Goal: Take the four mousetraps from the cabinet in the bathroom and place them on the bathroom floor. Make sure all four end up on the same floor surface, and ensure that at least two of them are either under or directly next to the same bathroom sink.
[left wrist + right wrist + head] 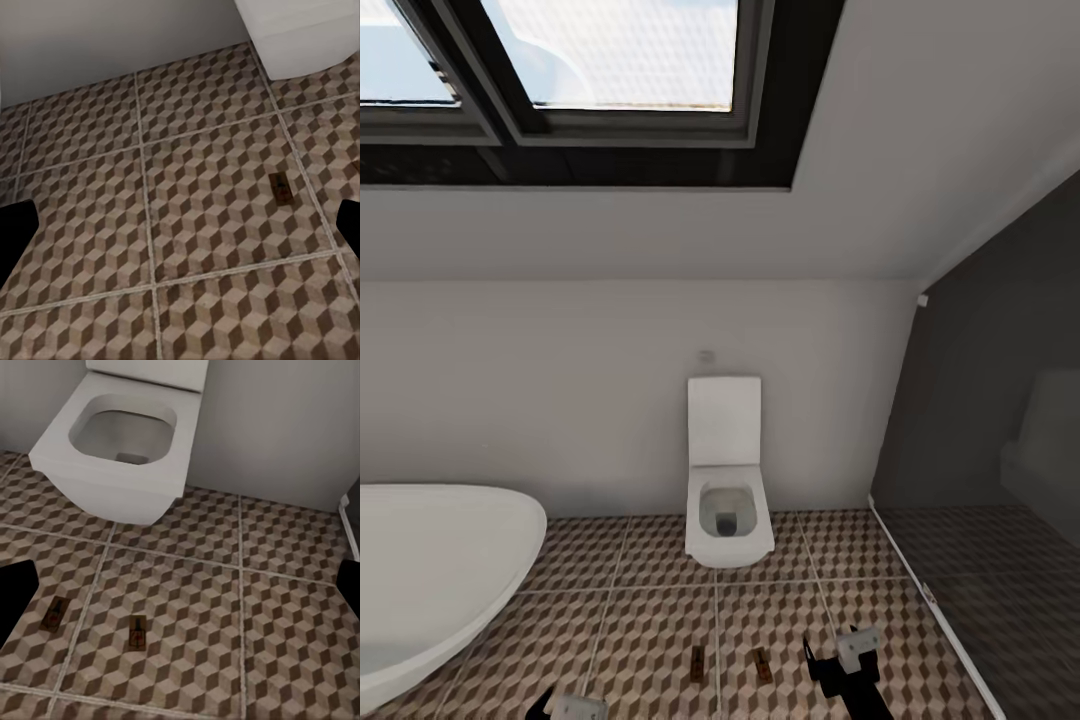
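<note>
Two mousetraps [698, 662] [762, 665] lie on the bathroom floor [650, 600] at my 12 o'clock before the toilet [728, 500]; both my left hand [180, 232] and right hand [180, 600] are spread, carrying nothing, so I judge fetching the remaining traps comes next.

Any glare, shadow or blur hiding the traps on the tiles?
Head view: flat, even light, no glare; two mousetraps small and soft, details unreadable. Right wrist view: both mousetraps sharper, red marks visible, barely any shadows. Left wrist view: one trap slightly blurred against the busy bathroom floor.
</note>
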Controlling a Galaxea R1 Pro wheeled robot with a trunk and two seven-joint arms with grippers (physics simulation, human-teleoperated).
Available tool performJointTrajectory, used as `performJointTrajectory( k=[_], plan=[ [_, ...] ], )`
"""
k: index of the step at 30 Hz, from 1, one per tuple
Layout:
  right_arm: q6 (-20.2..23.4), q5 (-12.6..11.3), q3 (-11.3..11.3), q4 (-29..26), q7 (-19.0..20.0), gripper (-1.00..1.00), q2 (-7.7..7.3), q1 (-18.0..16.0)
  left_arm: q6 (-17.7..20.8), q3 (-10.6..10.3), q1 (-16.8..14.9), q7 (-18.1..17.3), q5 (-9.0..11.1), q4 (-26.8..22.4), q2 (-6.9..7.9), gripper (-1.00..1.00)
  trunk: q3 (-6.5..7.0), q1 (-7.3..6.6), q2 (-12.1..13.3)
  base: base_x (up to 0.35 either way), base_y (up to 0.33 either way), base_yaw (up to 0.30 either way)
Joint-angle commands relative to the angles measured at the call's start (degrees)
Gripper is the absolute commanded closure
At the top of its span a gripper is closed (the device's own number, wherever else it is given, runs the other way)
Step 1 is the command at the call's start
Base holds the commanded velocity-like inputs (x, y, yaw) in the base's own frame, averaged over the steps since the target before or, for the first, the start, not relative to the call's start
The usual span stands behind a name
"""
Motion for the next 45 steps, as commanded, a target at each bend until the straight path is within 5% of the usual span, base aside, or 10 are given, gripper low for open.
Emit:
performJointTrajectory(
  k=[1,25,37,39,45],
  plan=[
    [-0.1,-0.3,0.5,0.0,-0.3,-1.0,0.02,0.0,-0.2,-0.5,0.0,0.4,0.0,0.1,0.0,-1.0,-0.12,0.02,0.0,0.0,0.0,0.0],
    [-0.3,-0.3,0.4,0.1,-0.1,-1.0,-0.2,1.3,-0.1,-0.5,0.0,0.4,0.0,0.6,-0.21,-1.0,-0.54,0.02,0.0,0.0,0.0,0.0],
    [-5.3,-0.3,0.4,0.1,-0.1,-1.0,-1.22,8.6,0.0,-0.4,3.6,0.5,0.1,1.1,2.2,-1.0,-0.54,0.02,0.0,0.0,0.0,0.0],
    [-8.9,-0.3,0.4,0.1,-0.1,-1.0,-1.08,13.4,0.0,-0.4,5.7,0.7,0.3,1.1,2.5,-1.0,-0.54,0.02,0.0,0.0,0.0,0.0],
    [-13.2,-0.3,0.4,0.1,-0.2,-1.0,-0.98,18.1,-0.1,-0.4,7.9,0.8,0.3,1.1,2.46,-1.0,-0.54,0.02,0.0,0.0,0.0,0.0]
  ],
)
